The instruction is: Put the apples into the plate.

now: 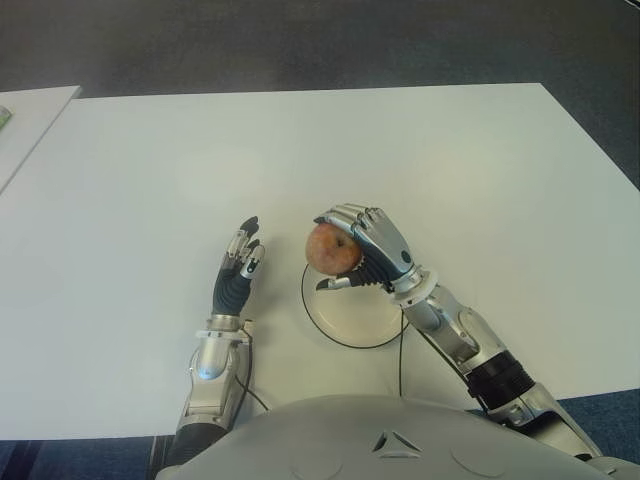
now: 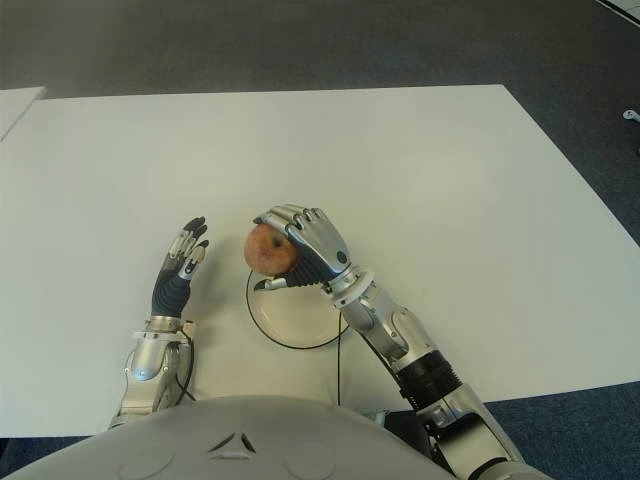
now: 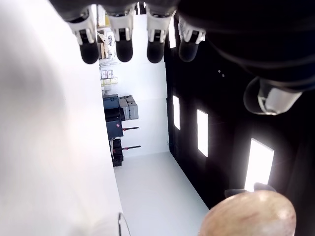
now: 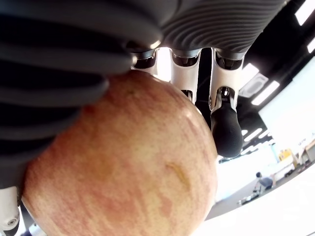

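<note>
Fingers of the left hand are stretched out and hold nothing, just left of the plate. Over the plate's far left edge, the right hand grips the apple. Placing seems underway: next it should lower toward the plate's middle, then let go.

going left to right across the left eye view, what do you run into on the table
left robot hand, open beside the plate → apple → right robot hand gripping the apple. The plate lies under both, so its place in the order is unclear.
</note>
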You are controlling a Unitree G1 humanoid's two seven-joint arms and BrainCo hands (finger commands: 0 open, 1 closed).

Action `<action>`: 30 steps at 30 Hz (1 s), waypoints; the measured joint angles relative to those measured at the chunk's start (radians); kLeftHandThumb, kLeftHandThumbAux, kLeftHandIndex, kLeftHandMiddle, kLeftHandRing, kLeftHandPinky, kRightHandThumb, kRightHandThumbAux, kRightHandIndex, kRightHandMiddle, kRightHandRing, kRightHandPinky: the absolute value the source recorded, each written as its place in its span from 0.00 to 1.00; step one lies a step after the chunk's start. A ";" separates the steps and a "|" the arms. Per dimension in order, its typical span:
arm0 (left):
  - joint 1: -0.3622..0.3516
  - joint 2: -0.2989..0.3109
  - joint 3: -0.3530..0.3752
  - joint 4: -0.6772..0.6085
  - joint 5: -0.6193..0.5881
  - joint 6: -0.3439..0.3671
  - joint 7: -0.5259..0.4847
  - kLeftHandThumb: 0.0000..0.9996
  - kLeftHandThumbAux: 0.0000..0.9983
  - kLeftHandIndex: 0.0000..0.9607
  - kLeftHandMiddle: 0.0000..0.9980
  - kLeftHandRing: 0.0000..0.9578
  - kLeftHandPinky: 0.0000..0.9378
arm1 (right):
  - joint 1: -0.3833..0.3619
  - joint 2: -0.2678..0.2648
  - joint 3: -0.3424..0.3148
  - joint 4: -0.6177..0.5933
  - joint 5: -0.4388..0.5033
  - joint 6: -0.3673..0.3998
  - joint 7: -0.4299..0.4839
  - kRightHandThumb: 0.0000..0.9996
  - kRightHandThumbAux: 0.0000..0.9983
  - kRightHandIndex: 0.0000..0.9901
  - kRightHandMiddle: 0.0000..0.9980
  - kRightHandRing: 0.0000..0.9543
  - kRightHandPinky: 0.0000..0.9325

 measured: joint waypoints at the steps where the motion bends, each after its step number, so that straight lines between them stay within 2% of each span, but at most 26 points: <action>1: 0.000 -0.001 0.000 0.000 0.002 0.000 0.003 0.00 0.31 0.00 0.00 0.00 0.00 | 0.000 -0.004 -0.001 0.004 -0.007 0.000 -0.002 0.85 0.68 0.40 0.53 0.88 0.89; 30: 0.034 -0.025 -0.012 -0.037 0.038 0.015 0.021 0.00 0.30 0.00 0.00 0.00 0.00 | 0.014 -0.044 -0.016 0.134 -0.023 -0.023 -0.016 0.85 0.68 0.40 0.52 0.84 0.85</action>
